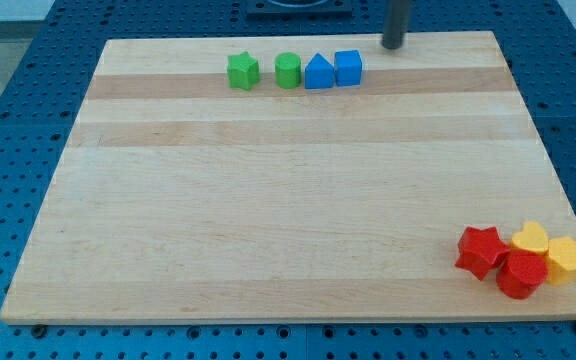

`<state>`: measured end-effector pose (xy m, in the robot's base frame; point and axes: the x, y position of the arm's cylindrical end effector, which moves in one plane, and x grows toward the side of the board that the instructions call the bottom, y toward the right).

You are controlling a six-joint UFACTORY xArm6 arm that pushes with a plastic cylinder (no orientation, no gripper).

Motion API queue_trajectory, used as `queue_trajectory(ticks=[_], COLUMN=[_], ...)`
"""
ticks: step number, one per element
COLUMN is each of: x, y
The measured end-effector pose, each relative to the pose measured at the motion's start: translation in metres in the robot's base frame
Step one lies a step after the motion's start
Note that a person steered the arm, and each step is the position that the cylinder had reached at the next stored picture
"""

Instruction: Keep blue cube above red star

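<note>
Sitting just left of my tip [394,46], blue cube [348,67].

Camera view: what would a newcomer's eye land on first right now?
Two tight clusters far apart. Along the view's top sits a row: green star, green cylinder, blue triangular block and blue cube, with my tip just right of the cube. At bottom right huddle the red star, another red block and two yellow blocks.

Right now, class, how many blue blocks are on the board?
2, both near the view's top: the blue cube and, touching its left side, a blue house-shaped block. None seems hidden.
</note>
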<state>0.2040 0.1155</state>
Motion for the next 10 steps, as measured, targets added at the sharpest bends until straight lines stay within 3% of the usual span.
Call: queue_trajectory(ticks=[1, 3, 6, 10], x=[-0.001, 0.058, 0.108, 0.205], y=[-0.044, -0.045, -0.046, -0.078])
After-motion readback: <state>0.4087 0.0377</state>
